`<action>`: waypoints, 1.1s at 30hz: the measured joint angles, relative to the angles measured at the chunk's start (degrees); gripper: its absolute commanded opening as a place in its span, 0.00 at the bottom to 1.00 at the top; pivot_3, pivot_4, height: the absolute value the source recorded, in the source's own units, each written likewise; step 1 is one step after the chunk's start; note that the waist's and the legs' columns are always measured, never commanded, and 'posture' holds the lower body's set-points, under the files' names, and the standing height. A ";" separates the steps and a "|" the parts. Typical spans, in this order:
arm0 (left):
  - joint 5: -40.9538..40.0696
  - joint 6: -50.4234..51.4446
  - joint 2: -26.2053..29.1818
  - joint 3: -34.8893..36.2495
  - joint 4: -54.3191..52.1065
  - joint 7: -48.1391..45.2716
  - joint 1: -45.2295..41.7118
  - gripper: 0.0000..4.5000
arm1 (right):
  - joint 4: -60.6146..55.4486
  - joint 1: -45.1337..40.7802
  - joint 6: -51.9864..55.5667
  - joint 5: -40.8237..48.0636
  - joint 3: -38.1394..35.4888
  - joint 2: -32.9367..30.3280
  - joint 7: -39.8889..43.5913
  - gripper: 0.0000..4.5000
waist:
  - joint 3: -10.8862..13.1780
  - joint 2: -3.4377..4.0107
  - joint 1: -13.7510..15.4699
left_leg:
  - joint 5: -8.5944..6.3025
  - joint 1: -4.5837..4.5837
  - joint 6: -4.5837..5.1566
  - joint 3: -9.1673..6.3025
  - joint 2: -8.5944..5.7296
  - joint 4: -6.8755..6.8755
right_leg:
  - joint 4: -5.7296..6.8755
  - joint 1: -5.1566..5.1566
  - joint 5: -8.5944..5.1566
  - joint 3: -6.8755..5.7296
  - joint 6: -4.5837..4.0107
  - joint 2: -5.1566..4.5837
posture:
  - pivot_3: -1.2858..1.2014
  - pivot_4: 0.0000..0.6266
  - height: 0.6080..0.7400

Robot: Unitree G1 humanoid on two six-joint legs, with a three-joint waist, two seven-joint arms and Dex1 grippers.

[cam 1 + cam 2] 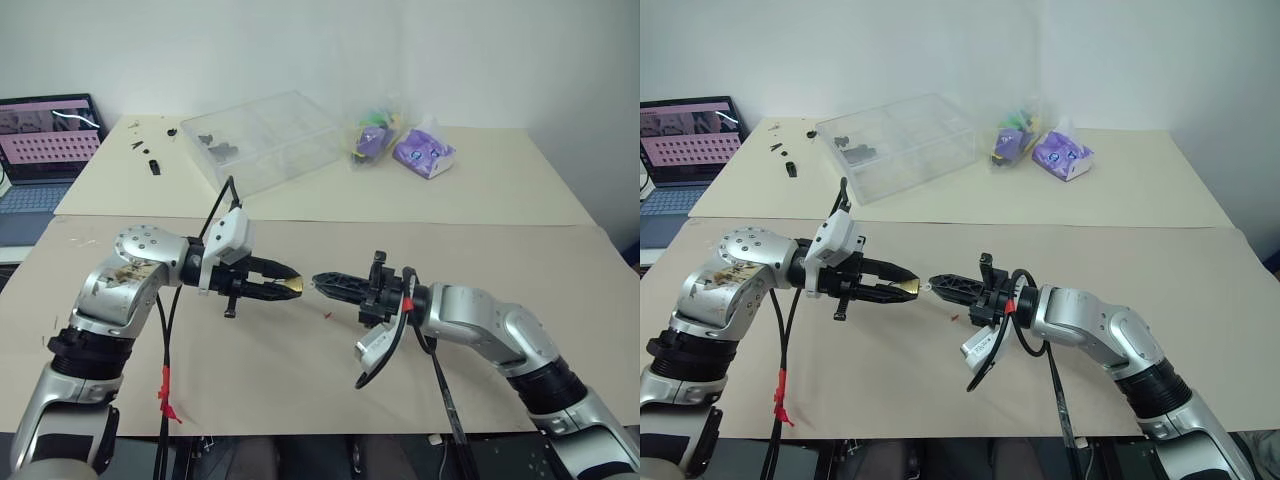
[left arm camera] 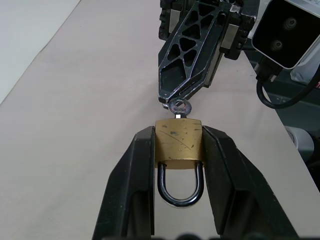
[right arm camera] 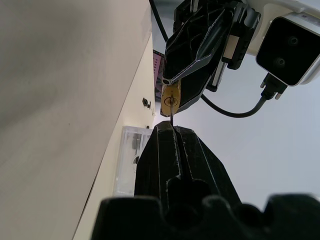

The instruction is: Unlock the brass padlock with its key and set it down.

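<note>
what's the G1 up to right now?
Unlocking a padlock in mid-air above the paper-covered table. The left gripper clamps the brass padlock by its body, shackle still closed. The right gripper is shut on the key, which is seated in the keyhole. Nothing set down yet.

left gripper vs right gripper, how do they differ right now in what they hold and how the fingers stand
The left gripper clamps the brass padlock by its sides, fingers held apart by the body; the right gripper is shut tight, fingers together, pinching the small silver key in the padlock's end. The left reaches in from the robot's left, the right from its right, tips facing. Both have black fingers and hang above the table.
</note>
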 measured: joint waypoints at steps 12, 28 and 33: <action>-0.01 -0.01 -0.16 -0.18 0.00 0.41 0.00 0.19 | 0.00 -0.01 3.17 10.56 0.31 0.30 9.01 0.01 | 0.00 0.00 0.00 | 0.00 0.10 0.00 0.00 0.00 0.00 | 0.02 0.09 0.07 0.01 0.12 0.00 | 0.52 0.24 1.00; 0.12 0.00 -0.17 -0.53 0.15 0.77 0.13 0.19 | -4.49 -0.91 24.86 34.93 1.42 2.36 29.97 0.01 | 0.00 0.00 0.11 | 0.00 0.15 0.00 -0.01 0.01 0.00 | 0.06 0.12 0.08 0.01 0.12 0.01 | 0.52 0.24 1.00; 0.11 0.00 -0.15 -0.50 0.16 0.88 0.13 0.19 | -6.79 -0.85 33.63 38.97 1.26 3.51 33.16 0.01 | 0.00 0.00 0.13 | 0.00 0.15 0.00 -0.01 0.01 0.00 | 0.09 0.12 0.07 0.01 0.12 0.02 | 0.52 0.24 1.00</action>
